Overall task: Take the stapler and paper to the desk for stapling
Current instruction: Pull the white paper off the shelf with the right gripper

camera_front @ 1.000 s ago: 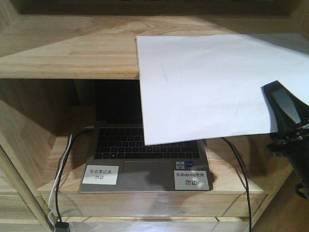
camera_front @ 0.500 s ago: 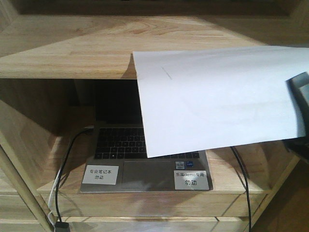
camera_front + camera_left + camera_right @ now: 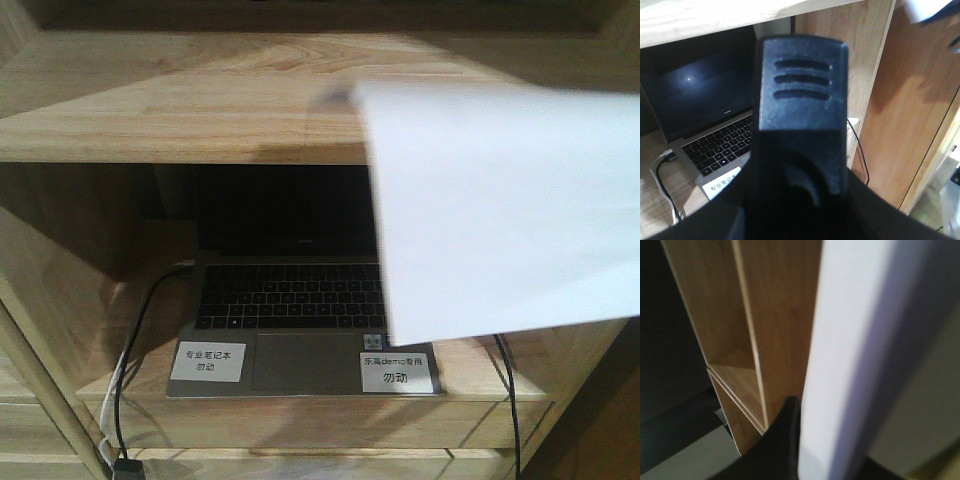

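The paper (image 3: 500,210) at the upper right of the front view is plain white, smooth and matt. The shelf unit (image 3: 180,100) is light wood with clear grain and a soft sheen. The laptop (image 3: 300,365) at lower centre has a matt grey, metal-looking body and a glossy dark screen (image 3: 700,90).

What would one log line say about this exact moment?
paper: held up in front of shelf, covering part of laptop | right gripper: shut on paper | stapler: in left gripper | left gripper: shut on stapler
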